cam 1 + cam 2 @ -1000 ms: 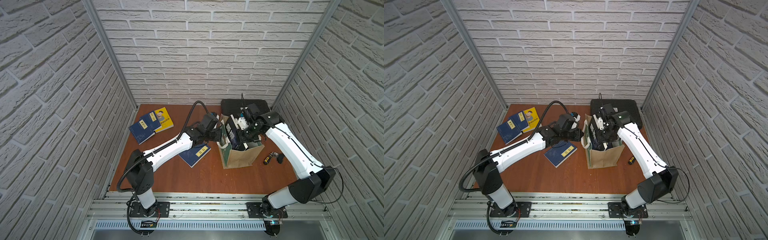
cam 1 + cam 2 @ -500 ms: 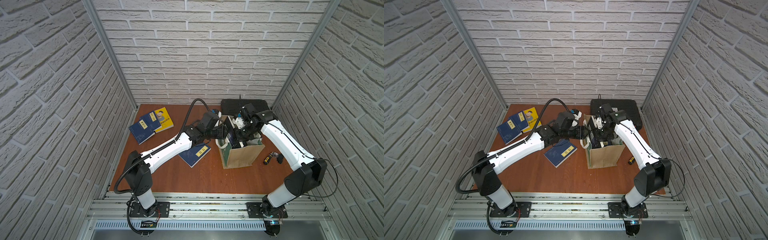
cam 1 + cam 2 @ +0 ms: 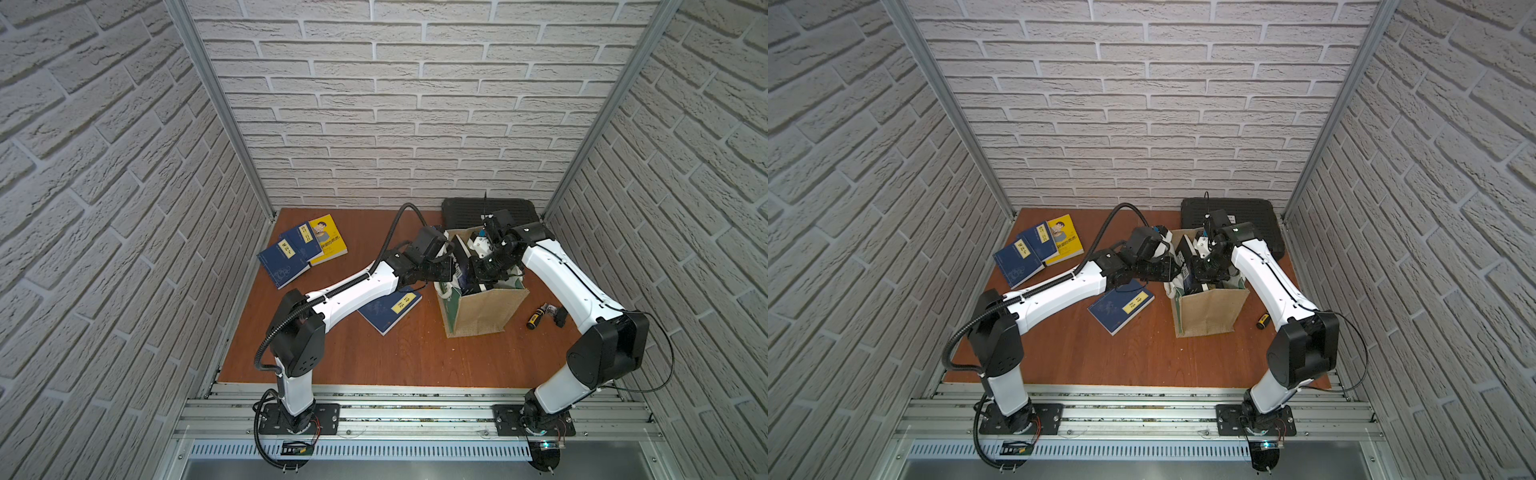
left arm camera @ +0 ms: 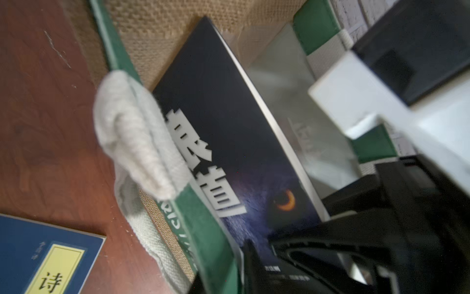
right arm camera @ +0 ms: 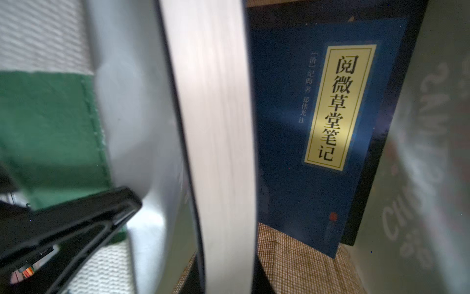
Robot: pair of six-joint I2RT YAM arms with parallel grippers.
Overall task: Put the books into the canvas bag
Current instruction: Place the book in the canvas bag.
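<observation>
**Top views**
- Canvas bag (image 3: 482, 311): stood upright and open-mouthed, right of centre on the table (image 3: 374, 357), in both top views. Dark books stood inside; their number could not be made out.
- Left gripper (image 3: 442, 270): at the bag's left rim. Jaws too hidden to tell clenched from released.
- Right gripper (image 3: 484, 270): down inside the bag's mouth among the books.
- Navy book (image 3: 390, 309): flat on the table, partly under the left arm, near the bag but outside it.
- Navy pair (image 3: 289, 255) and yellow cartoon book (image 3: 330, 239): overlapping at the far left corner, well apart from the bag.
- Black case (image 3: 486, 208): behind the bag.
- Small yellow-and-black cylinder (image 3: 535, 319): on the table to the right of the bag.

**Left wrist**
- Dark book (image 4: 229, 114), with pale lettering and an orange crescent on the cover: stood inside the bag just behind its green-edged rim.
- Rope handle (image 4: 137, 132): white, draped over that rim.
- Left gripper's fingers: black and blurred at the book's lower end; grip not determinable.

**Right wrist**
- Upright book (image 5: 216, 127): seen edge-on with pale pages, inside the bag. One dark fingertip showed on each side of it at the bottom edge of the view, so the jaws were clamped on this book.
- Blue labelled book (image 5: 318, 127): upright against the bag's inner wall, its foot on the burlap floor
</observation>
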